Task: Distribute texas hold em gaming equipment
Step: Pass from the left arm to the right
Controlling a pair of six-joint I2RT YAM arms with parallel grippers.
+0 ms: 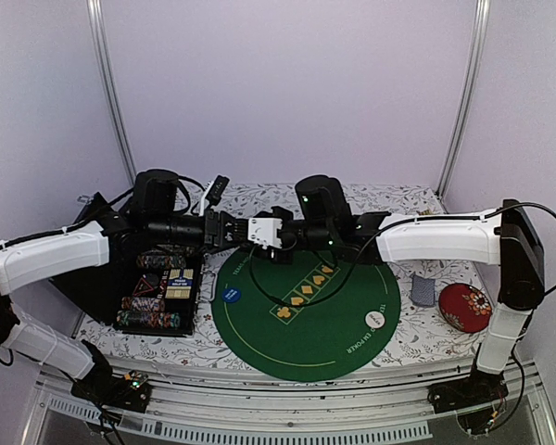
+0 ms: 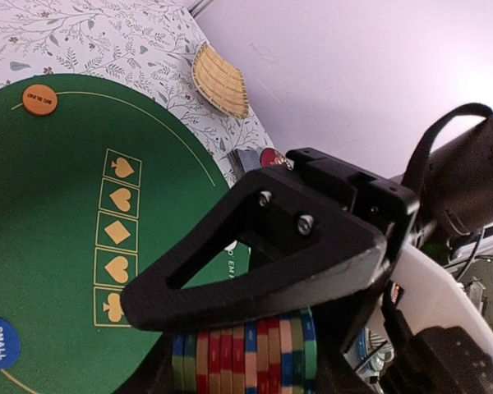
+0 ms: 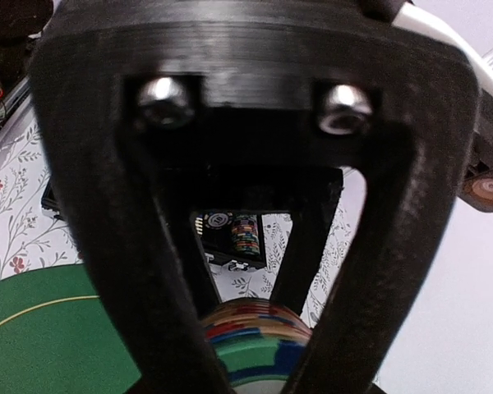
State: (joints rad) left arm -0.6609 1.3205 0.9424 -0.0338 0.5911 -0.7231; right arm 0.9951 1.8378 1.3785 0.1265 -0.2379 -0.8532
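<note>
Left tool (image 1: 232, 230) is at chip stack (image 2: 245, 351), whether clamping it is unclear; black case (image 1: 100, 278) holds chip rows (image 1: 152, 321).

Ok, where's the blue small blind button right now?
In the top view the blue small blind button lies on the left part of the green mat, just inside its edge, next to the black chip case.

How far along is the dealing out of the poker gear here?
Done: the blue Small Blind disc, orange Big Blind disc and white disc lie on the green mat. In hand: a chip stack sits between the fingers of the left gripper and right gripper; which one clamps it is unclear. Remaining: chips in the case, cards beside the red dish.
</note>
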